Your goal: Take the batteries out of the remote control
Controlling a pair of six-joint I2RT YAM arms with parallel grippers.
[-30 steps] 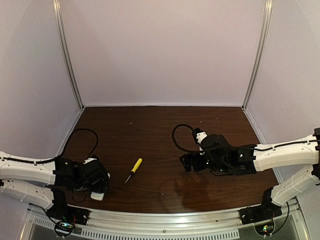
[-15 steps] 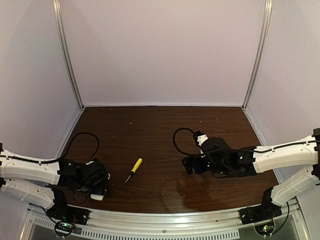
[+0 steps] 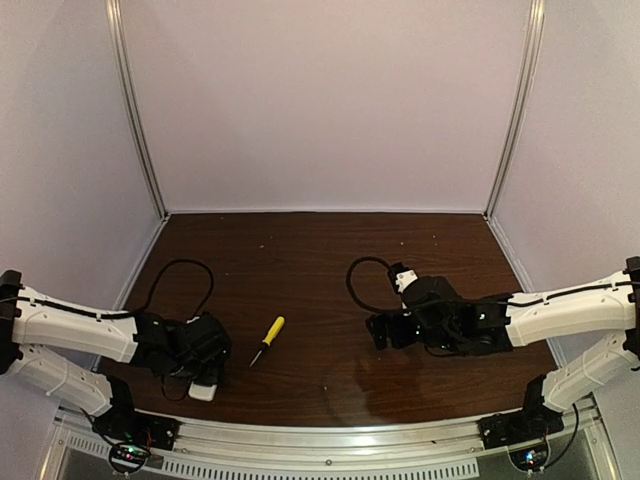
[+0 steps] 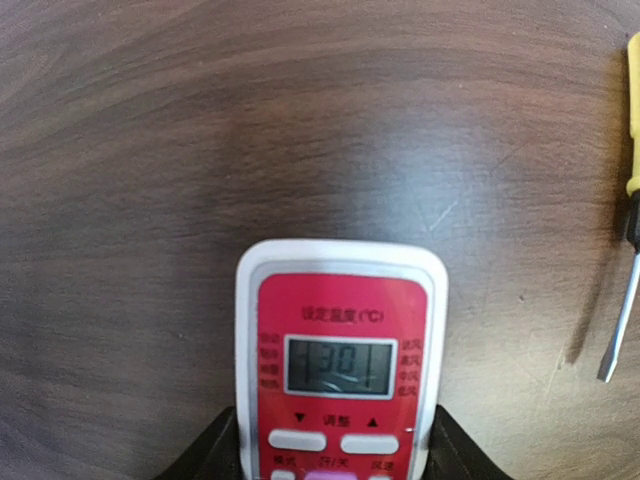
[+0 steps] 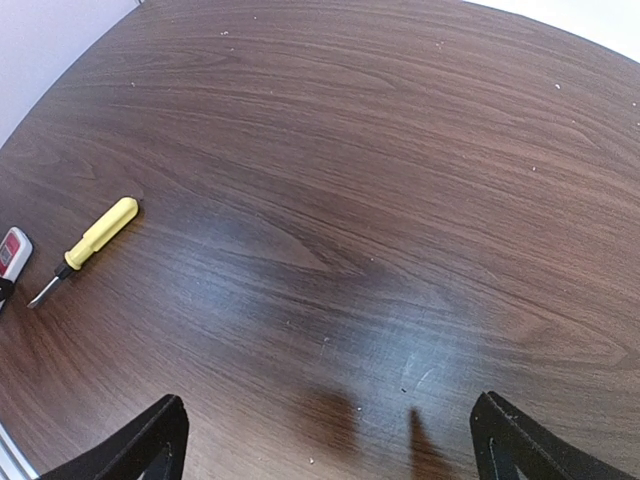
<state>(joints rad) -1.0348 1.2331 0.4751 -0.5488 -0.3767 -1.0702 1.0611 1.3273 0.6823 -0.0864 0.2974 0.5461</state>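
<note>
The remote control (image 4: 340, 360) lies face up on the table, its red button face and small dark display toward the left wrist camera. My left gripper (image 4: 335, 455) is shut on it, a black finger (image 4: 215, 452) pressed against each long side. In the top view the remote (image 3: 204, 391) pokes out white below the left gripper (image 3: 207, 372) at the near left. My right gripper (image 3: 378, 330) hovers open over bare wood at centre right, with nothing between its fingers (image 5: 160, 440). The batteries are hidden.
A yellow-handled screwdriver (image 3: 268, 340) lies just right of the remote, tip toward the near edge; it also shows in the left wrist view (image 4: 632, 200) and the right wrist view (image 5: 90, 245). White walls enclose the table on three sides.
The left arm has shifted a little to the right over the remote and its jaws have closed in onto the remote's sides. The right arm has barely moved.
</note>
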